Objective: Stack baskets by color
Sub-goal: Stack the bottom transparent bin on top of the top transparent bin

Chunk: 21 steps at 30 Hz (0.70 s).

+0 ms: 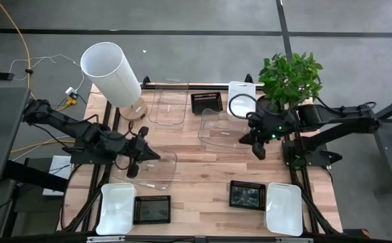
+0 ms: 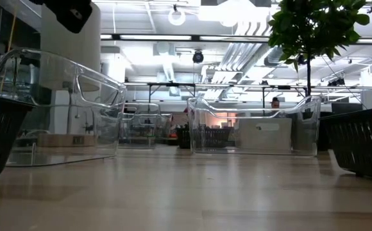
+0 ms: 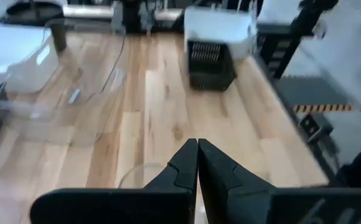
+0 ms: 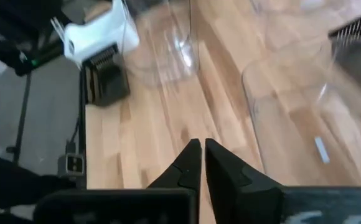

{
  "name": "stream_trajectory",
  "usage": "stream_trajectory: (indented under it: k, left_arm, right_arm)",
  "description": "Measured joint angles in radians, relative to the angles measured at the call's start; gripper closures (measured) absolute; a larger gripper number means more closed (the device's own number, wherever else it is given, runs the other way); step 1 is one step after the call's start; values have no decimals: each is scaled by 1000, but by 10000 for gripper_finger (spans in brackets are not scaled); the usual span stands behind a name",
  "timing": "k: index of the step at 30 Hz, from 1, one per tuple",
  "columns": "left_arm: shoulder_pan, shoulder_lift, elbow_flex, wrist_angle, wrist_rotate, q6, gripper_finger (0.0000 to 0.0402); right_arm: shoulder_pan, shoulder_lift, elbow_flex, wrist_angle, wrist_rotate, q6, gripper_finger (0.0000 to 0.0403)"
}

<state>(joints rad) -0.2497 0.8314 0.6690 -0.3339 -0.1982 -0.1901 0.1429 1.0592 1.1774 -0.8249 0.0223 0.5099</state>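
From above, the left gripper [image 1: 136, 162] hangs clenched and empty over the near-left clear basket [image 1: 157, 170]; the right gripper [image 1: 258, 150] — also pinched, holding nothing — sits beside the middle clear basket [image 1: 220, 128]. A third clear basket [image 1: 168, 106] lies at the back, a black one [image 1: 206, 102] beside it. White [image 1: 117, 208] and black [image 1: 151, 209] baskets line the front left, another black [image 1: 247, 194] and white [image 1: 283, 208] pair front right.

Low view: clear baskets stand apart on the table [image 2: 186, 192].

Left wrist: fingers [image 3: 182, 167] touch — wood below.

Right wrist: fingers [image 4: 190, 163] nearly meet.
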Motion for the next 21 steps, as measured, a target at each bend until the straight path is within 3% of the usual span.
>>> stream_trajectory:
  k: [4, 8, 16, 21]
  left_arm:
    - [52, 68, 78, -239, 12, 39, 384]
    - [101, 142, 108, -402, 60, 97, 337]
    - [139, 274, 108, -482, 36, 205, 223]
    - [182, 339, 108, -479, 0, 228, 184]
  right_arm:
    - [52, 0, 0, -32, 36, 32, 360]
    - [89, 0, 0, -49, 107, 54, 330]
    - [133, 0, 0, -76, 232, 93, 296]
    - [135, 0, 0, -76, 237, 96, 295]
